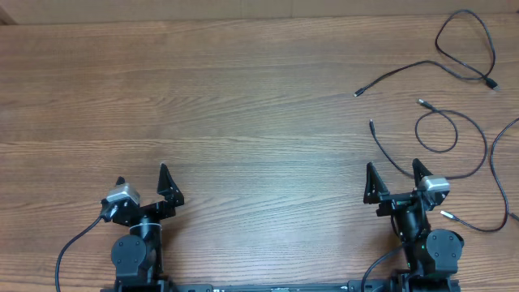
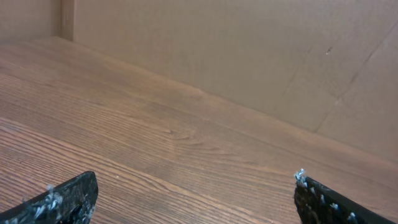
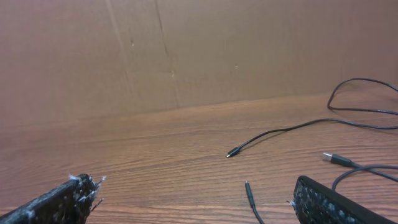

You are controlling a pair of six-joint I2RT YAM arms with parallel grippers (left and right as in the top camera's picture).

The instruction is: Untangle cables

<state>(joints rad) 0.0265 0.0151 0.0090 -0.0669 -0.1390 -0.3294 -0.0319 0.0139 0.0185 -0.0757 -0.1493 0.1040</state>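
Wide-open left tool (image 2: 196, 186) sees only table (image 2: 186, 124) — right tool (image 3: 193, 183), equally wide, faces cables (image 3: 280, 130).

The left arm (image 1: 136, 243) and right arm (image 1: 434, 243) sit folded back, well apart. The left gripper (image 1: 143, 175) and right gripper (image 1: 393, 165) point forward, jaws spread wide, holding nothing.

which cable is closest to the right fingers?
The cable whose plug lies just ahead of the right fingers; its cord runs back toward them, then curves off right. The other cables lie farther back or off right.
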